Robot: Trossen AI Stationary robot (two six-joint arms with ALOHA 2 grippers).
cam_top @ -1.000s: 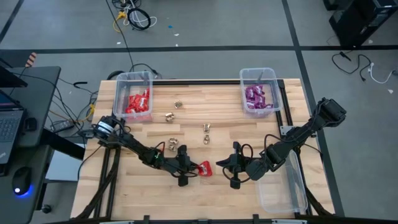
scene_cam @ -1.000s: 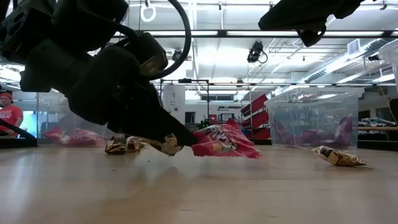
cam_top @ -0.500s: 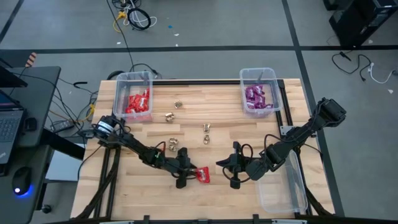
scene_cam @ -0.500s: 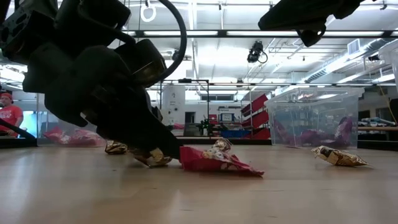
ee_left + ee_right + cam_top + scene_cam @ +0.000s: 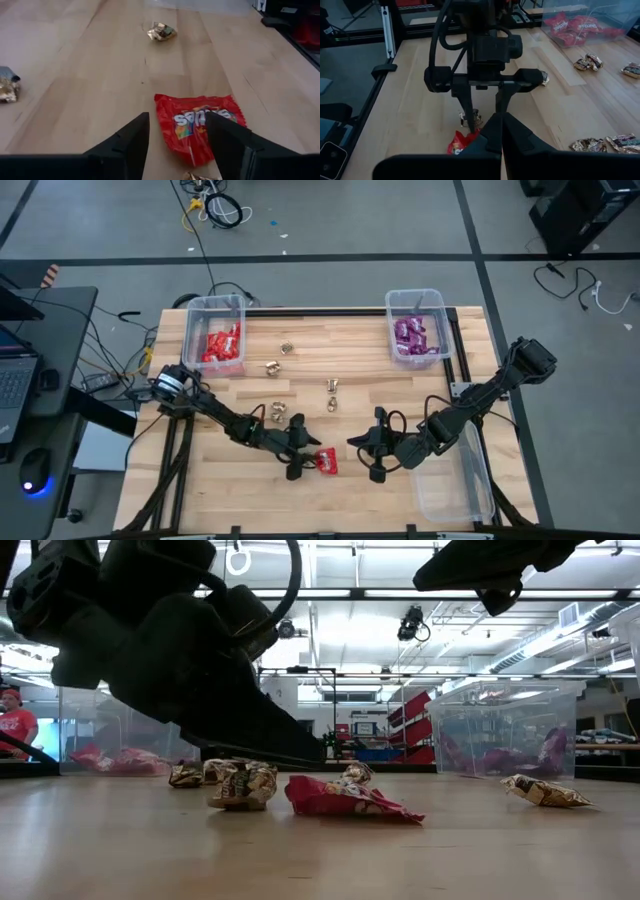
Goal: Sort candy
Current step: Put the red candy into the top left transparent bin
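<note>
A flat red candy packet (image 5: 200, 122) lies flat on the table (image 5: 240, 490) near its front middle; it also shows in the high view (image 5: 326, 463) and the low view (image 5: 350, 802). My left gripper (image 5: 180, 142) is open. Its two fingers stand on either side of the packet's near end, above it and clear of it in the low view (image 5: 290, 745). My right gripper (image 5: 502, 131) hangs shut above the table just right of the packet (image 5: 365, 450). Gold foil pieces (image 5: 276, 412) lie scattered on the table's middle.
A clear bin with red packets (image 5: 218, 340) stands at the far left, one with purple packets (image 5: 417, 330) at the far right. A clear bin (image 5: 450, 492) sits at the near right edge. Gold pieces (image 5: 240, 785) (image 5: 545, 790) lie near the red packet.
My left gripper has opened and let go of the red packet. The packet was held tilted with one end raised; it has dropped a little toward the table's near edge and now lies flat. The fingers now stand above the table.
</note>
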